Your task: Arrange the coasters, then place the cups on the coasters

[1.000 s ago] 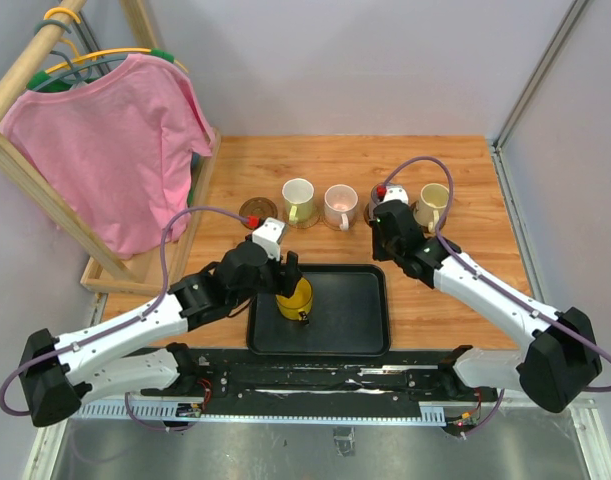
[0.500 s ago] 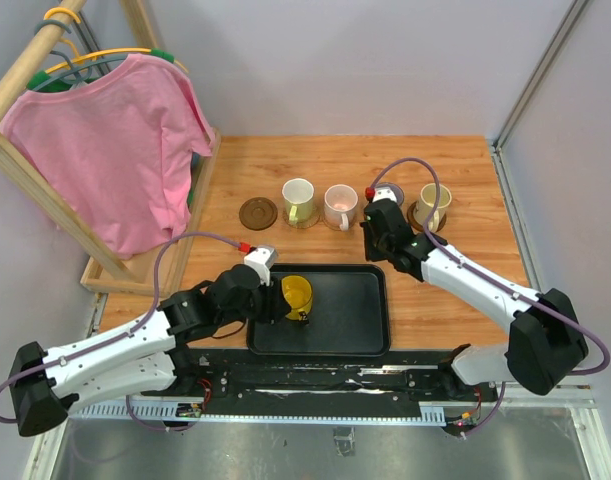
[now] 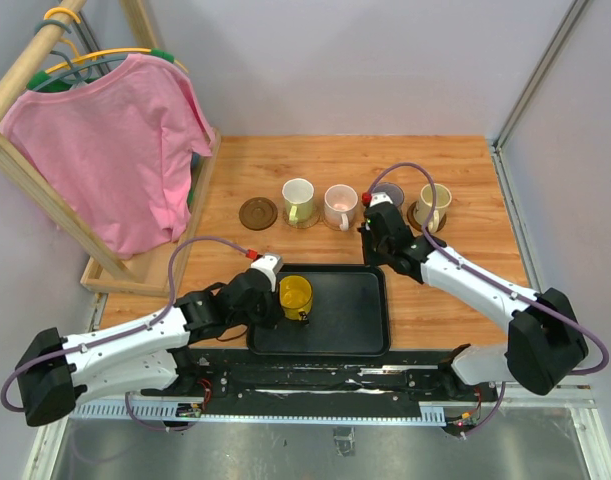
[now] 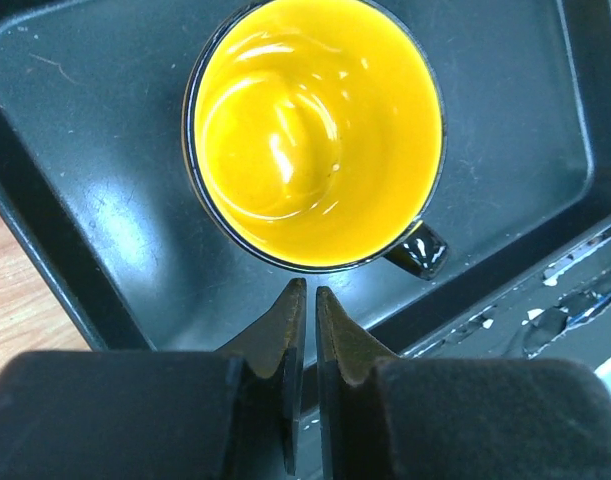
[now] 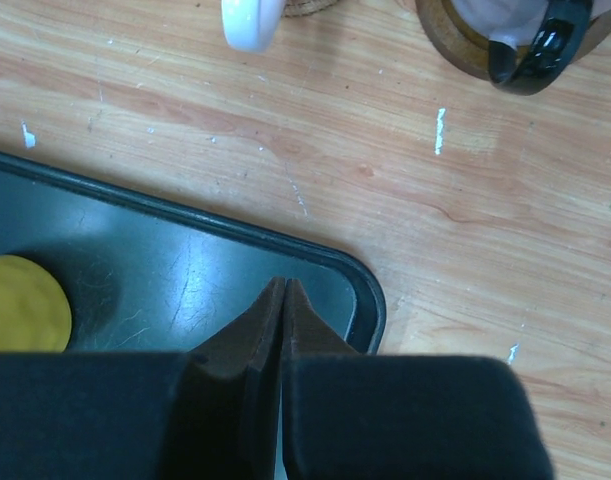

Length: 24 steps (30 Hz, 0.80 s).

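The yellow cup sits inside the black tray, near the tray's left side. Its small dark handle points at the near edge. It is not on a coaster.

The left gripper is low over the tray, just beside the cup's rim and close to the handle. Its two fingers are almost together, with only a thin slit between them. They hold nothing.

The right gripper hangs over the tray's far right corner. It is pressed shut and holds nothing.

Behind the tray, four cups stand in a row on the wooden table. From left to right they are a white cup, a pink cup, a greyish cup partly hidden by the right arm, and a cream cup.

The greyish cup and the cream cup each stand on a dark coaster. One more dark brown coaster lies bare at the left end of the row, near the white cup.

A pink shirt hangs on a wooden rack at the far left.
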Motion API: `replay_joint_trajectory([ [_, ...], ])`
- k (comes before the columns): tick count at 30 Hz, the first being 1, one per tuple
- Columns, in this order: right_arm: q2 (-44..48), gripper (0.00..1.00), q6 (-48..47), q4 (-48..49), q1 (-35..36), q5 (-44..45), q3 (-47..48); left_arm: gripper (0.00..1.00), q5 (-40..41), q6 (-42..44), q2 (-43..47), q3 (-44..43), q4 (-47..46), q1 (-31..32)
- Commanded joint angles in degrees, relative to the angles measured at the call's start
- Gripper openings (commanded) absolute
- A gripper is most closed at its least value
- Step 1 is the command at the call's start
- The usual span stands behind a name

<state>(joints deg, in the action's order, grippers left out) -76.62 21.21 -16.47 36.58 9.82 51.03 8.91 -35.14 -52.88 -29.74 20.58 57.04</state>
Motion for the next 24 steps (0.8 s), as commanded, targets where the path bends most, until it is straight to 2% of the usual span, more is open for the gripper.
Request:
replay_joint_trajectory([
  [1, -0.6, 0.01, -0.8, 0.6, 0.2, -4.0, -0.8, 0.12, 2.4, -0.5, -0.5, 1.5, -2.9, 0.4],
  [7, -1.3, 0.01, -1.8, 1.6, 1.7, -9.1, -0.7, 0.17, 9.4, -1.1, -0.7, 2.1, -3.5, 0.4],
  [12, -3.1, 0.01, -4.0, 1.4, 5.0, -9.9, 0.2, 0.19, 13.9, -0.4, -2.8, 2.0, -6.6, 0.4],
  [24, -6.7, 0.01, -7.6, 0.7, 11.9, -12.4, 2.0, 0.2, 13.4, 4.1, -11.9, 0.3, -17.7, -3.0],
])
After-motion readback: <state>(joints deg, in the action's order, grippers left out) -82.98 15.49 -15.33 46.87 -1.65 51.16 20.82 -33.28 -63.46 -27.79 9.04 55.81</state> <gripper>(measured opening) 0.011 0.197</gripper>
